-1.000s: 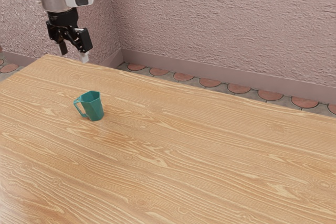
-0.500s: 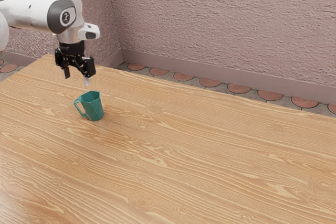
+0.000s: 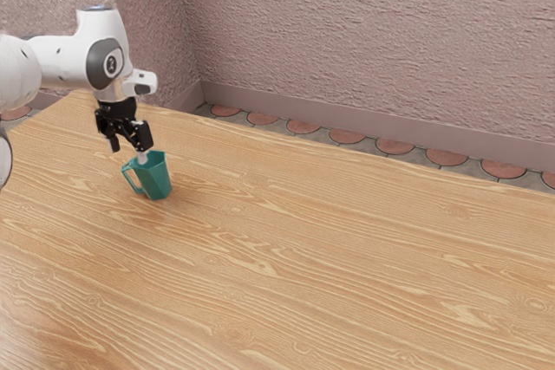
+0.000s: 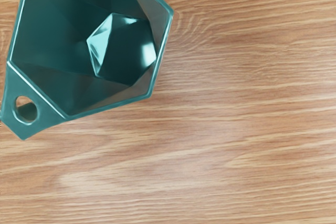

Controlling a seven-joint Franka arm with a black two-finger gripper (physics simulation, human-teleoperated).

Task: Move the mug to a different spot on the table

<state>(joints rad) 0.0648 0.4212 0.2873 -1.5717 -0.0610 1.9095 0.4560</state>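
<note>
Arm: one, coming in from the exterior view's left. Over the last second it has come down from high above the bench's far edge to just over the mug.

Fingers: two, standing apart and clamped on nothing. One pale tip hangs at the mug's rim. The other sits out toward the handle side.

Mug: one, teal, faceted and upright, with one handle turned toward the exterior view's left. It stands near the bench's far left corner, in from both edges, and has not shifted while I came down. In the wrist view I look straight into its open mouth, close under my hand.

Bench: one, of pale wood grain. The mug is the only thing I count on it, and plain board runs on toward the right and near edges.

Meaning for the task: the approach is all but done, but no grasp is made. I judge the next step is to set one finger inside the rim and one outside, then close. The move to a new spot is all ahead.
</note>
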